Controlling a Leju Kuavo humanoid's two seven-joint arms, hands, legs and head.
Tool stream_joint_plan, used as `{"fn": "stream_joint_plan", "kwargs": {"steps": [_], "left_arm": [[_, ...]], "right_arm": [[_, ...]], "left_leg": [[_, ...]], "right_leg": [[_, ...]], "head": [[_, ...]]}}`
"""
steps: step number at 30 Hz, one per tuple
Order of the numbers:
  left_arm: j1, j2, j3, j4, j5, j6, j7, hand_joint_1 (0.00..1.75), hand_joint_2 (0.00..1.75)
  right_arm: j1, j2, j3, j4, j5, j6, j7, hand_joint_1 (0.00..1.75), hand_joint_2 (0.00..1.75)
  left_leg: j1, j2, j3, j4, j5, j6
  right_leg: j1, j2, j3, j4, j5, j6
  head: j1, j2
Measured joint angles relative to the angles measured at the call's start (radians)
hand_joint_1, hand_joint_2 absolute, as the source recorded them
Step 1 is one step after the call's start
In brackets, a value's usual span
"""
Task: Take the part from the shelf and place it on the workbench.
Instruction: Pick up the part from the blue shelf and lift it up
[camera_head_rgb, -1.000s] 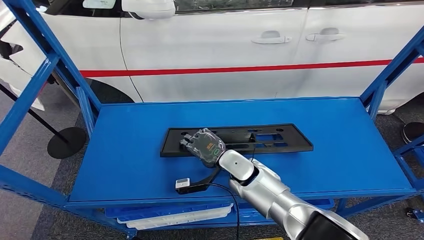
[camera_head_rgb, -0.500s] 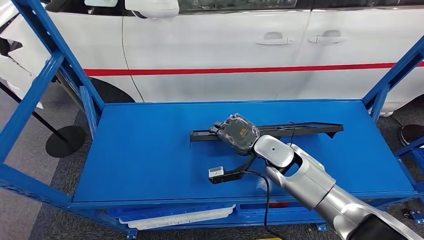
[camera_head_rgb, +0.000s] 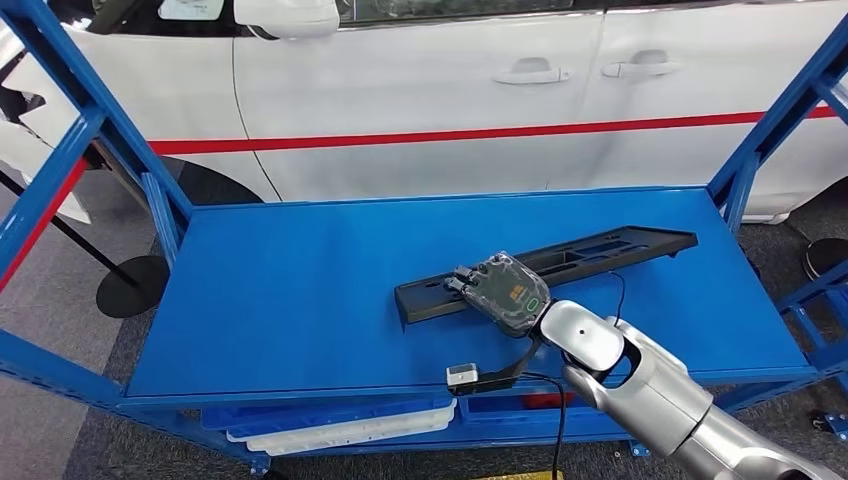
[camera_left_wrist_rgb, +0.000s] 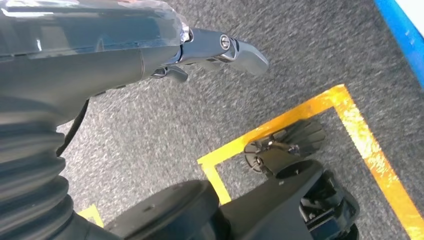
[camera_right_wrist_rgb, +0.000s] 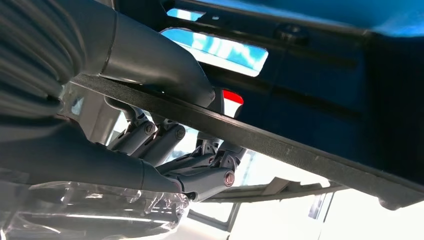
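Observation:
The part (camera_head_rgb: 600, 247) is a long flat black plastic panel with cut-outs. It hangs tilted just above the blue shelf deck (camera_head_rgb: 290, 290), its far right end farther back than its left end. My right hand (camera_head_rgb: 505, 290) grips it near its left end, close to the shelf's front half. In the right wrist view the thumb (camera_right_wrist_rgb: 150, 60) lies on one face of the part's edge (camera_right_wrist_rgb: 300, 147) and the darker fingers (camera_right_wrist_rgb: 200, 175) on the other. My left hand (camera_left_wrist_rgb: 215, 47) hangs over grey floor, fingers apart, holding nothing.
A white car (camera_head_rgb: 430, 90) with a red stripe stands right behind the shelf. Blue uprights (camera_head_rgb: 60, 170) and braces (camera_head_rgb: 770, 120) frame both shelf ends. A white tray (camera_head_rgb: 340, 428) lies on the lower level. Yellow floor tape (camera_left_wrist_rgb: 350, 125) marks the carpet.
The part lay flat on the shelf under my right hand; now it is lifted, tilted and carried right, its left end swung toward the front and its right end toward the back. The camera view has also shifted a little.

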Motion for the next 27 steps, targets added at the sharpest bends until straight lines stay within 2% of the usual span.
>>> {"fn": "stream_joint_plan", "kwargs": {"steps": [2, 3, 4, 5, 6, 8, 9, 10, 13, 14, 15, 16, 18, 19, 20, 21, 23, 24, 25, 27], "left_arm": [[0.0, 0.0, 0.0, 0.0, 0.004, 0.0, 0.001, 0.0, 1.75], [0.0, 0.0, 0.0, 0.0, 0.007, 0.0, 0.002, 0.0, 1.75], [0.001, 0.0, 0.0, 0.0, 0.008, 0.0, 0.002, 0.0, 1.75], [0.001, 0.0, 0.0, 0.0, 0.009, 0.0, 0.002, 0.0, 1.75], [0.001, 0.0, 0.0, 0.0, 0.01, 0.0, 0.003, 0.0, 1.75], [0.0, 0.003, 0.0, 0.0, 0.011, 0.0, 0.003, 0.0, 1.75], [-0.002, 0.005, 0.0, -0.001, 0.011, 0.0, 0.002, 0.0, 1.75], [-0.002, 0.007, 0.0, -0.001, 0.011, 0.0, 0.002, 0.0, 1.75], [-0.002, 0.008, 0.0, -0.001, 0.012, 0.0, 0.003, 0.0, 1.75], [-0.003, 0.008, 0.0, -0.001, 0.012, 0.0, 0.003, 0.0, 1.75], [-0.003, 0.008, 0.0, -0.001, 0.012, 0.0, 0.003, 0.0, 1.75], [-0.004, 0.007, 0.0, -0.001, 0.012, 0.0, 0.003, 0.0, 1.75], [-0.005, 0.007, 0.0, -0.001, 0.011, -0.001, 0.003, 0.0, 1.75], [-0.004, 0.007, 0.0, -0.001, 0.01, -0.002, 0.003, 0.0, 1.75], [-0.004, 0.007, 0.0, -0.001, 0.009, -0.003, 0.003, 0.0, 1.75], [-0.004, 0.007, 0.0, -0.001, 0.008, -0.004, 0.003, 0.0, 1.75], [-0.004, 0.005, 0.0, -0.001, 0.007, -0.005, 0.003, 0.0, 1.75], [-0.005, 0.005, 0.0, -0.001, 0.007, -0.006, 0.003, 0.0, 1.75], [-0.006, 0.005, 0.0, -0.001, 0.006, -0.006, 0.003, 0.0, 1.75], [-0.007, 0.004, 0.0, -0.001, 0.006, -0.006, 0.003, 0.0, 1.75]], "right_arm": [[0.003, 0.0, -0.001, -0.003, 0.003, -0.006, -0.002, 1.75, 1.75], [0.005, 0.001, -0.001, -0.003, 0.005, -0.007, -0.004, 1.75, 1.75], [0.006, 0.002, -0.001, -0.003, 0.006, -0.008, -0.006, 1.75, 1.75], [0.007, 0.003, -0.001, -0.003, 0.008, -0.008, -0.008, 1.75, 1.75], [0.008, 0.004, -0.002, -0.003, 0.011, -0.008, -0.009, 1.75, 1.75], [0.008, 0.006, -0.003, -0.003, 0.015, -0.009, -0.01, 1.75, 1.75], [0.008, 0.008, -0.003, -0.003, 0.016, -0.01, -0.01, 1.75, 1.75], [0.008, 0.009, -0.004, -0.003, 0.017, -0.01, -0.01, 1.75, 1.75], [0.01, 0.01, -0.008, -0.004, 0.018, -0.012, -0.011, 1.75, 1.75], [0.011, 0.01, -0.011, -0.004, 0.018, -0.013, -0.011, 1.75, 1.75], [0.012, 0.011, -0.014, -0.004, 0.018, -0.014, -0.011, 1.75, 1.75], [0.013, 0.01, -0.017, -0.004, 0.018, -0.015, -0.011, 1.75, 1.75], [0.019, 0.01, -0.023, -0.004, 0.018, -0.019, -0.011, 1.75, 1.75], [0.024, 0.01, -0.025, -0.004, 0.018, -0.021, -0.01, 1.75, 1.75], [0.029, 0.01, -0.027, -0.004, 0.018, -0.024, -0.01, 1.75, 1.75], [0.033, 0.01, -0.029, -0.004, 0.018, -0.027, -0.009, 1.75, 1.75], [0.038, 0.01, -0.035, -0.006, 0.021, -0.033, -0.006, 1.75, 1.75], [0.04, 0.01, -0.039, -0.009, 0.023, -0.037, -0.004, 1.75, 1.75], [0.043, 0.01, -0.043, -0.011, 0.026, -0.04, -0.002, 1.75, 1.75], [0.051, 0.01, -0.048, -0.015, 0.032, -0.045, 0.002, 1.75, 1.75]], "left_leg": [[0.001, 0.001, -0.043, 0.125, -0.086, -0.005], [0.001, 0.001, -0.062, 0.189, -0.12, -0.006], [0.001, 0.001, -0.069, 0.229, -0.136, -0.005], [0.001, 0.001, -0.056, 0.231, -0.132, -0.003], [0.0, 0.001, -0.023, 0.19, -0.111, 0.002], [-0.007, 0.0, 0.075, 0.043, -0.065, 0.019], [-0.011, 0.0, 0.11, -0.016, -0.051, 0.025], [-0.016, 0.0, 0.13, -0.051, -0.046, 0.03], [-0.019, 0.002, 0.128, -0.074, -0.029, 0.04], [-0.017, 0.004, 0.126, -0.082, -0.019, 0.046], [-0.014, 0.006, 0.122, -0.09, -0.008, 0.053], [-0.011, 0.008, 0.116, -0.094, 0.003, 0.057], [-0.012, 0.009, 0.095, -0.093, 0.016, 0.061], [-0.012, 0.009, 0.084, -0.091, 0.022, 0.06], [-0.012, 0.009, 0.074, -0.088, 0.028, 0.059], [-0.011, 0.009, 0.064, -0.084, 0.032, 0.057], [-0.011, 0.009, 0.047, -0.072, 0.038, 0.051], [-0.011, 0.009, 0.04, -0.066, 0.04, 0.047], [-0.012, 0.009, 0.035, -0.061, 0.043, 0.042], [-0.013, 0.008, 0.028, -0.059, 0.053, 0.029]], "right_leg": [[0.004, -0.003, -0.014, 0.0, 0.011, -0.011], [0.007, -0.004, -0.021, 0.001, 0.016, -0.014], [0.01, -0.004, -0.028, 0.001, 0.021, -0.015], [0.013, -0.004, -0.034, 0.002, 0.025, -0.015], [0.016, -0.004, -0.039, 0.002, 0.03, -0.015], [0.02, -0.005, -0.045, 0.003, 0.037, -0.011], [0.02, -0.005, -0.046, 0.003, 0.041, -0.007], [0.019, -0.006, -0.047, 0.002, 0.046, -0.002], [0.014, -0.006, -0.05, -0.003, 0.058, 0.018], [0.014, -0.006, -0.054, 0.003, 0.049, 0.024], [0.014, -0.005, -0.063, 0.025, 0.025, 0.029], [0.013, -0.005, -0.08, 0.069, -0.014, 0.034], [0.011, -0.005, -0.123, 0.197, -0.095, 0.042], [0.01, -0.005, -0.135, 0.247, -0.115, 0.046], [0.009, -0.005, -0.131, 0.265, -0.114, 0.049], [0.007, -0.005, -0.108, 0.244, -0.096, 0.051], [0.003, -0.006, -0.018, 0.113, -0.053, 0.051], [0.005, -0.005, 0.019, 0.052, -0.04, 0.046], [0.007, -0.004, 0.042, 0.011, -0.034, 0.04], [0.013, -0.002, 0.044, -0.006, -0.029, 0.024]], "head": [[0.0, 0.0], [0.0, 0.0], [0.0, 0.0], [0.0, 0.0], [0.0, 0.0], [0.0, 0.0], [0.0, 0.0], [0.0, 0.0], [0.0, 0.0], [0.0, 0.0], [0.0, 0.0], [0.0, 0.0], [0.0, 0.0], [0.0, 0.0], [0.0, 0.0], [0.0, 0.0], [0.0, 0.0], [0.0, 0.0], [0.0, 0.0], [0.0, 0.0]]}}
